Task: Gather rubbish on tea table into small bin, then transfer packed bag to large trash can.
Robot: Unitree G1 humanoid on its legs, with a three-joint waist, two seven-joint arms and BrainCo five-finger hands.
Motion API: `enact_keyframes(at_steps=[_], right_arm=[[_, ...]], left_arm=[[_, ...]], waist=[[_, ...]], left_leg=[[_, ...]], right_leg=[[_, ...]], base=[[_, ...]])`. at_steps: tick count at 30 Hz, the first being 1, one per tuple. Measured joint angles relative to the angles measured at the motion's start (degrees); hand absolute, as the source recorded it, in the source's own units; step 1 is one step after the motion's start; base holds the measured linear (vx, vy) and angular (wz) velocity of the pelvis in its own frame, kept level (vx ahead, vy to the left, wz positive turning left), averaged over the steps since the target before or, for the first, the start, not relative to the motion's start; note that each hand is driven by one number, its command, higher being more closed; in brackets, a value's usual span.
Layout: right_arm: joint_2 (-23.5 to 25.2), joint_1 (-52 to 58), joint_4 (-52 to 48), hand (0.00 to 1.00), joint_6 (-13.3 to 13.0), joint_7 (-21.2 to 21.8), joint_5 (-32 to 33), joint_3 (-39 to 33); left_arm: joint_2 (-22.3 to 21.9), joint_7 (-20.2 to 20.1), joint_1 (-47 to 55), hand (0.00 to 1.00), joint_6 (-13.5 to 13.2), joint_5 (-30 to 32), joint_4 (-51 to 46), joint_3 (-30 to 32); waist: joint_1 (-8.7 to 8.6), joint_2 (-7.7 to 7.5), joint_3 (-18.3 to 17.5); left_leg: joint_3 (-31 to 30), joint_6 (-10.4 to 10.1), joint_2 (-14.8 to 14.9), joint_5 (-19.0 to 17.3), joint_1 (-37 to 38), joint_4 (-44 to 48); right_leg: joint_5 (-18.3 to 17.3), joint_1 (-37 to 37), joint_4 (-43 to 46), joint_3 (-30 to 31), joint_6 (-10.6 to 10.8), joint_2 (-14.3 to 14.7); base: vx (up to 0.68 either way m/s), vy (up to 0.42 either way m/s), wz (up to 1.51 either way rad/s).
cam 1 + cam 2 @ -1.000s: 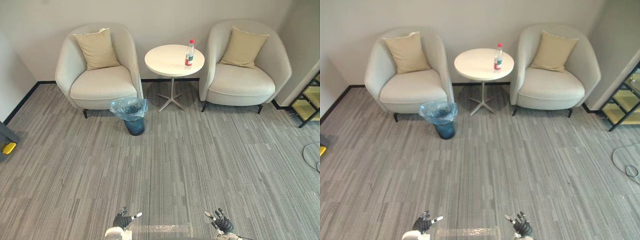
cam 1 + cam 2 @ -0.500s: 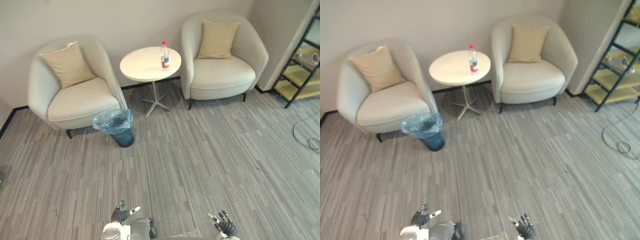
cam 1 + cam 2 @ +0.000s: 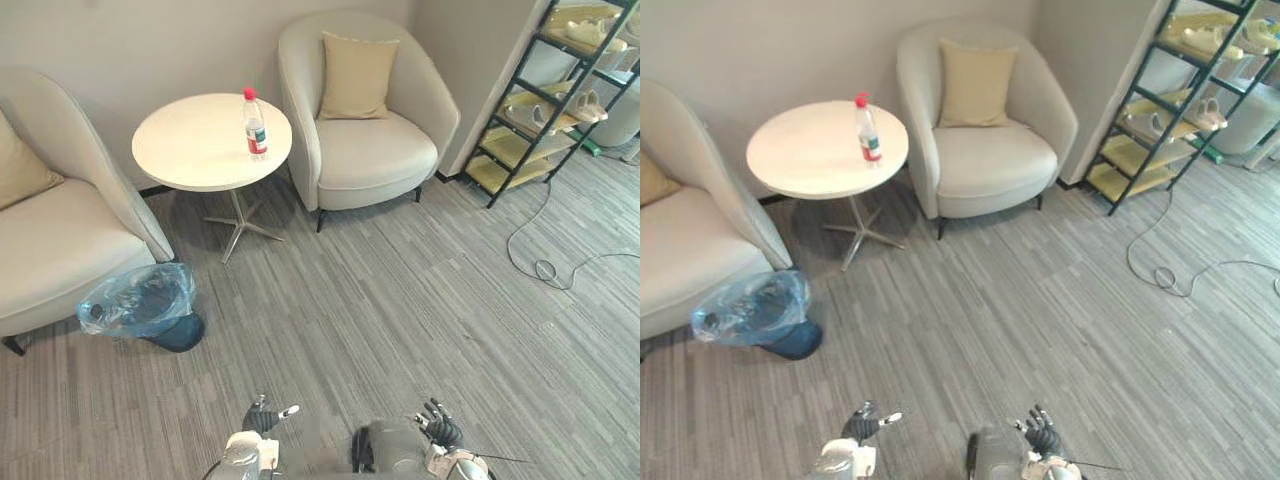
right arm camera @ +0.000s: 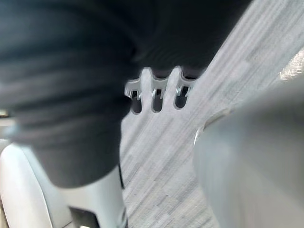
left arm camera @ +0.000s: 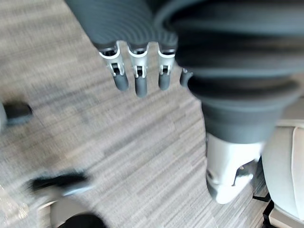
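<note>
A round white tea table (image 3: 190,150) carries one bottle (image 3: 255,125), seemingly plastic.

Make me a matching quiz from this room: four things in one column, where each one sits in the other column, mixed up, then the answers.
Column one:
1. bottle
2. small bin
3. cushion
4. shelf rack

Column two:
A. propped against the back of an armchair
B. standing at the robot's far right
C. upright on the round table
D. on the carpet, lined with a blue bag

Pairs: 1-C, 2-D, 3-A, 4-B.
</note>
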Motion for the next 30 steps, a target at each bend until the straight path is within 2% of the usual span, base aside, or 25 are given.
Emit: enact_keyframes(at_steps=[1, 2, 3, 4, 5, 6, 8, 9, 11, 12, 13, 14, 15, 16, 17, 18, 20, 22, 23, 24, 25, 27, 28, 29, 30], right_arm=[[0.1, -0.1, -0.1, 0.0, -0.1, 0.1, 0.3, -0.2], [-0.9, -1.8, 0.0, 0.0, -0.3, 0.1, -0.1, -0.3], [-1.4, -1.9, 0.1, 0.0, -0.4, 0.3, -0.1, -0.5], [-1.5, -1.9, 0.0, 0.0, -0.4, 0.4, -0.1, -0.8], [-1.7, -1.8, -0.1, 0.0, -0.4, 0.2, -0.1, -1.3], [-1.8, -1.2, -0.4, 0.0, -0.4, 0.1, -0.1, -1.3], [-1.3, 0.5, -1.9, 0.0, -0.3, 0.0, -0.1, -1.1], [-0.3, 1.7, -2.6, 0.0, -0.5, 0.0, -0.1, -1.1], [0.0, 1.7, -2.1, 0.0, -0.4, -0.1, 0.0, -0.9], [0.0, 1.7, -2.0, 0.0, -0.4, -0.1, -0.1, -0.5], [0.0, 1.7, -1.9, 0.0, -0.3, -0.1, -0.1, -0.4], [-0.1, 1.8, -1.8, 0.0, -0.3, -0.1, -0.1, -0.2], [-0.2, 2.1, -1.6, 0.0, -0.3, -0.1, -0.1, -0.1], [-0.4, 2.1, -1.0, 0.0, -0.2, -0.1, -0.1, 0.2], [-0.1, 1.8, -0.7, 0.0, -0.1, -0.2, -0.1, 0.4], [1.2, 1.3, -0.2, 0.0, 0.0, -0.2, -0.2, 1.0], [1.5, 1.1, 0.6, 0.0, 0.1, -0.1, -0.5, 1.1], [1.2, 0.6, 0.8, 0.0, 0.0, 0.1, -1.7, 1.8], [1.2, 0.6, 0.6, 0.0, 0.0, 0.1, -1.9, 1.8], [1.4, 0.7, 0.3, 0.0, -0.3, 0.4, -2.3, 1.7], [1.5, 0.9, 0.1, 0.0, -0.5, 0.7, -2.3, 1.7], [1.1, 1.3, -0.4, 0.0, -0.7, 1.4, -2.4, 2.1], [1.1, 1.3, -0.5, 0.0, -0.8, 1.4, -2.4, 2.1], [0.7, 1.5, -1.8, 0.0, -1.7, 1.3, -2.5, 2.1], [0.3, 1.5, -2.1, 0.0, -2.0, 1.3, -2.5, 2.1]], left_arm=[[0.0, -0.1, 0.0, 0.0, 0.0, 0.0, 0.1, 0.3], [-1.6, -0.4, -0.1, 0.0, 0.0, -0.1, 0.4, 1.1], [-2.7, -0.7, -0.2, 0.0, -0.1, -0.2, 0.0, 1.3], [-3.4, -0.8, -0.2, 0.0, -0.2, -0.3, -0.2, 1.8], [-4.5, -0.9, 0.1, 0.0, -0.2, -0.7, -0.2, 4.2], [-4.8, -1.2, 0.7, 0.0, -0.2, -0.7, -1.8, 5.5], [-5.0, -1.1, 1.4, 0.0, -0.3, -0.8, -4.1, 7.1], [-5.0, -1.0, 1.8, 0.0, -0.5, -0.8, -5.4, 7.2], [-4.9, -1.3, 1.5, 0.0, -0.7, -0.6, -5.7, 6.6], [-4.9, -1.3, 1.0, 0.0, -1.1, -0.5, -5.7, 6.3], [-4.9, -1.2, 0.8, 0.0, -1.2, -0.5, -5.8, 6.2], [-4.9, -1.2, 0.6, 0.0, -1.3, -0.5, -5.8, 5.7], [-4.8, -1.2, 0.4, 0.0, -1.5, -0.5, -5.7, 4.7], [-4.8, -1.2, 0.4, 0.0, -1.7, -0.5, -5.7, 4.7], [-4.7, -1.2, 0.2, 0.0, -1.7, -0.5, -5.7, 4.7], [-3.7, -1.2, -0.2, 0.0, -1.6, -0.5, -5.2, 4.8], [-3.4, -1.1, -0.2, 0.0, -1.6, -0.5, -5.0, 4.6], [-3.4, -1.1, -0.5, 0.0, -1.6, -0.5, -4.0, 4.1], [-3.3, -1.1, -0.5, 0.0, -1.5, -0.6, -3.7, 3.8], [-2.4, -1.1, -0.5, 0.0, -1.4, -0.7, -2.4, 2.0], [-1.7, -1.1, -0.7, 0.0, -1.3, -0.7, -1.6, 0.7], [-1.4, -1.0, -0.8, 0.0, -1.2, -0.7, -1.1, 0.4], [-1.4, -1.0, -0.8, 0.0, -1.2, -0.7, -1.1, 0.4], [-1.5, -0.9, -0.5, 0.0, -1.2, -1.2, -1.0, 0.5], [-1.5, -0.8, -0.5, 0.0, -1.2, -1.2, -0.9, 0.7]], waist=[[-0.17, -0.24, 0.1], [-0.35, 2.72, 0.7], [-0.52, 4.07, 0.7], [-0.49, 4.45, 0.9], [-0.34, 4.92, 1.6], [-0.2, 5.21, 2.2], [0.69, 4.43, 2.8], [1.19, 3.29, 2.7], [1.38, 2.53, 2.9], [1.72, 2.37, 3.1], [1.95, 2.32, 3.1], [2.31, 2.21, 3.2], [2.93, 2.3, 3.1], [3.75, 2.27, 3.1], [4.08, 1.91, 3.1], [3.62, -0.32, 2.4], [3.71, -1.41, 2.4], [3.79, -1.27, 2.4], [3.78, -1.5, 2.3], [3.18, -2.05, 2.2], [2.83, -2.47, 1.9], [2.34, -2.32, 1.7], [2.3, -2.28, 1.7], [1.64, -1.12, 1.9], [1.49, -0.74, 2.0]], left_leg=[[-0.9, -1.1, 0.1, -0.7, 1.0, 0.1], [-2.7, -2.1, 2.5, -1.3, 1.5, 1.7], [-4.4, -2.5, 3.5, -1.0, -1.6, 8.3], [-5.2, -3.1, 4.0, -0.6, -3.6, 12.4], [-6.2, -4.5, 6.7, 2.6, -10.4, 26.6], [-5.9, -4.7, 9.7, 2.6, -14.9, 38.8], [-3.1, -5.1, 12.1, 2.0, -18.0, 47.2], [0.0, -4.6, 12.6, 1.7, -21.2, 48.6], [2.9, -3.3, 11.2, 0.6, -24.6, 42.8], [4.4, -3.1, 8.7, 0.3, -26.4, 32.9], [4.8, -2.8, 7.2, 0.7, -26.8, 27.0], [5.0, -2.8, 5.3, 2.2, -27.2, 20.1], [5.8, -1.9, 2.7, 8.7, -26.9, 9.0], [5.9, -0.5, 2.3, 14.9, -26.0, 7.1], [6.1, 0.4, 1.8, 15.1, -25.7, 6.8], [6.2, 1.3, -0.4, 14.4, -24.8, 5.8], [6.8, 1.7, -1.3, 12.6, -24.7, 6.2], [7.6, 2.0, -2.3, 10.3, -20.3, 3.9], [7.6, 2.1, -2.7, 10.0, -18.9, 3.1], [7.0, 2.6, -4.2, 8.1, -14.8, 1.4], [6.0, 2.7, -4.6, 7.0, -12.7, 1.1], [4.8, 2.4, -4.1, 5.7, -9.4, 0.1], [4.8, 2.3, -4.1, 5.7, -9.2, 0.1], [3.9, 1.3, -2.2, 5.0, -7.1, -0.5], [3.8, 1.1, -1.6, 4.9, -6.6, -0.8]], right_leg=[[1.1, -0.2, 2.2, 0.3, -0.1, -0.1], [-3.3, -0.2, 6.8, -2.4, -1.2, 0.4], [-5.3, 0.5, 7.4, -4.0, -1.8, 0.3], [-5.9, 1.4, 7.0, -4.7, -2.1, 0.3], [-6.9, 5.4, 4.2, -6.5, -2.6, 1.0], [-7.2, 10.4, 0.7, -8.0, -3.2, 2.3], [-7.5, 16.6, -3.1, -9.4, -3.9, 3.1], [-7.9, 21.7, -6.8, -10.4, -4.2, 3.2], [-7.6, 25.6, -10.4, -11.4, -3.9, 3.1], [-7.5, 27.6, -12.6, -11.8, -3.7, 3.0], [-7.6, 28.5, -13.6, -12.0, -3.6, 2.9], [-7.7, 29.4, -14.4, -12.0, -3.3, 2.7], [-8.3, 31.0, -15.9, -11.8, -2.3, 2.9], [-8.8, 32.0, -16.6, -10.6, -1.6, 3.2], [-9.1, 32.4, -16.7, -9.7, -1.1, 2.9], [-9.5, 32.6, -16.7, -8.5, -0.3, 0.8], [-10.3, 31.4, -13.7, -7.8, 1.0, -0.6], [-11.1, 25.1, 4.4, -4.4, 2.5, -2.4], [-10.7, 23.4, 9.7, -3.9, 3.0, -3.0], [-10.1, 18.4, 23.6, -2.7, 4.6, -5.1], [-11.9, 16.6, 28.8, -2.9, 4.3, -6.0], [-15.1, 12.8, 30.2, -6.5, 2.7, -7.4], [-15.3, 12.6, 30.0, -6.7, 2.6, -7.4], [-16.0, 8.4, 22.6, -8.1, 2.0, -6.4], [-15.9, 7.3, 20.0, -7.8, 2.0, -5.6]], base=[[0.48, -0.266, 0.62], [0.44, -0.28, 0.62], [0.4, -0.278, 0.61], [0.39, -0.322, 0.77], [0.4, -0.309, 0.69], [0.4, -0.298, 0.61], [0.36, -0.242, 0.26], [0.39, -0.248, 0.27], [0.3, -0.154, 0.23], [0.24, -0.056, 0.12], [0.31, -0.022, 0.08], [0.41, 0.054, 0.0], [0.43, 0.089, -0.19], [0.38, 0.112, -0.28], [0.43, 0.125, -0.26], [0.44, 0.12, -0.06], [0.39, 0.116, -0.01], [0.37, 0.166, -0.13], [0.32, 0.145, 0.01], [0.26, 0.08, 0.21], [0.4, 0.091, 0.41], [0.32, 0.008, 0.37], [0.3, -0.028, 0.33], [0.36, -0.062, 0.25], [0.4, -0.088, 0.26]])
